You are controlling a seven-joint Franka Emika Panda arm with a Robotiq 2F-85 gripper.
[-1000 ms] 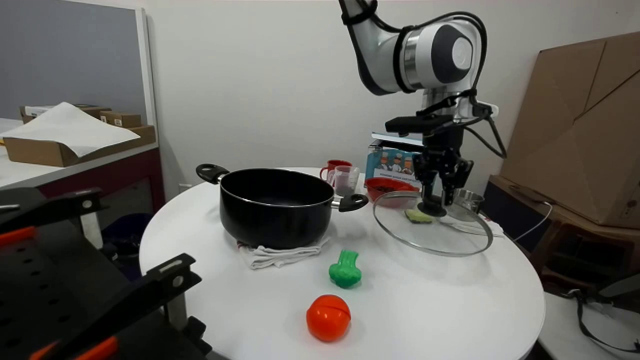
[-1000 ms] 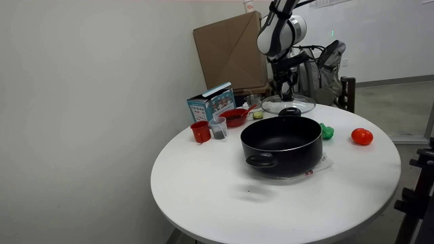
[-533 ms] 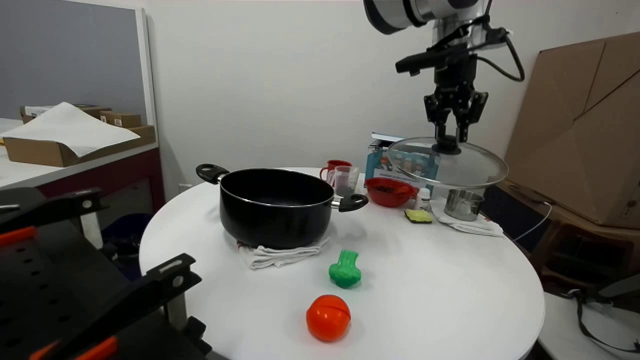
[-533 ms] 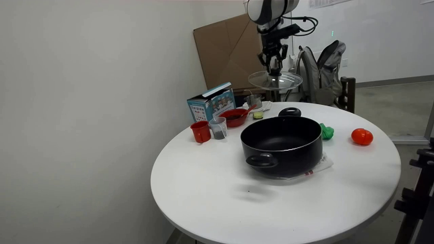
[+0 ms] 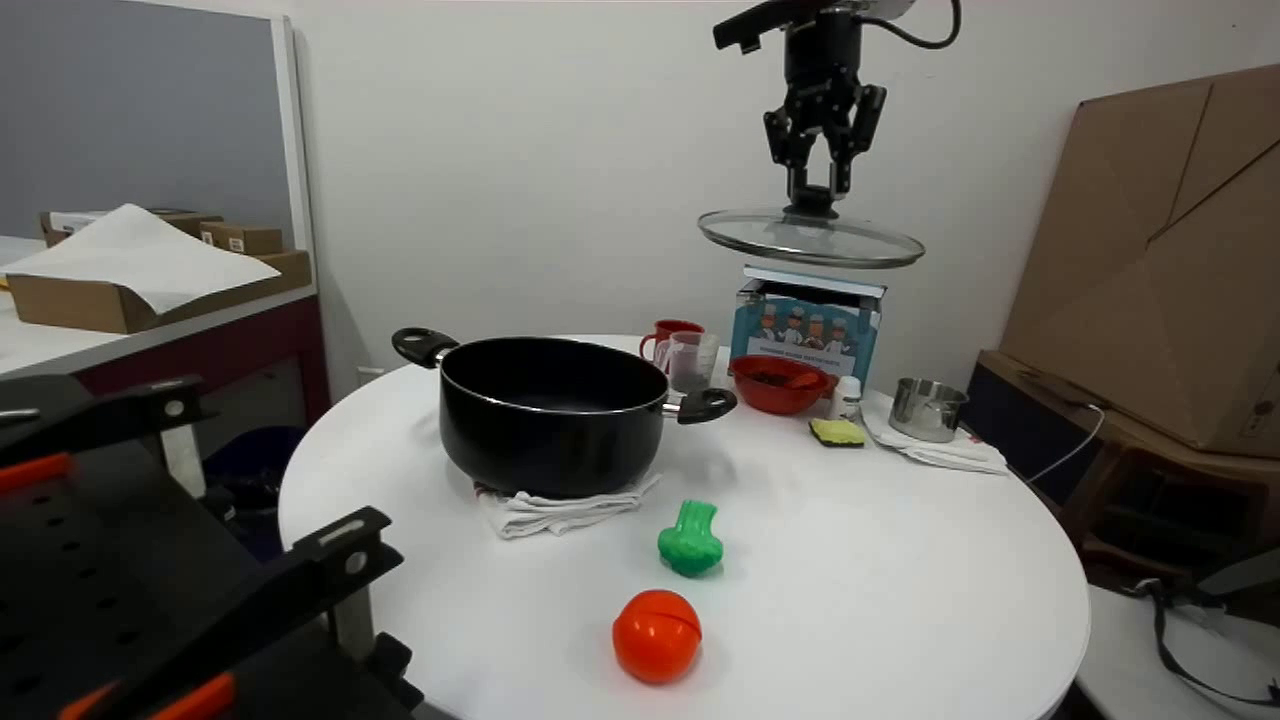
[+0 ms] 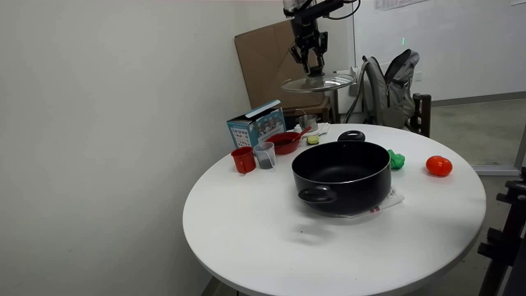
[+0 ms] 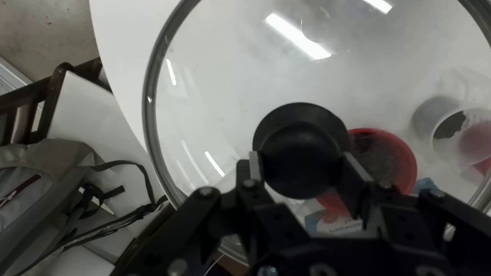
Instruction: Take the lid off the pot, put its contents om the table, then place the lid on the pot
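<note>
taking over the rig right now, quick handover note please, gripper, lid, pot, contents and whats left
Gripper: closed on the black knob of the lid, holding it in the air, not yet over the pot.
Pot: uncovered, on a white cloth on the table; no contents show inside in an exterior view.
Red ball and green item: on the table near the pot, apart from each other.
Done: lid off, contents out.
Left: bring the lid over the pot, lower it on, let go.
</note>
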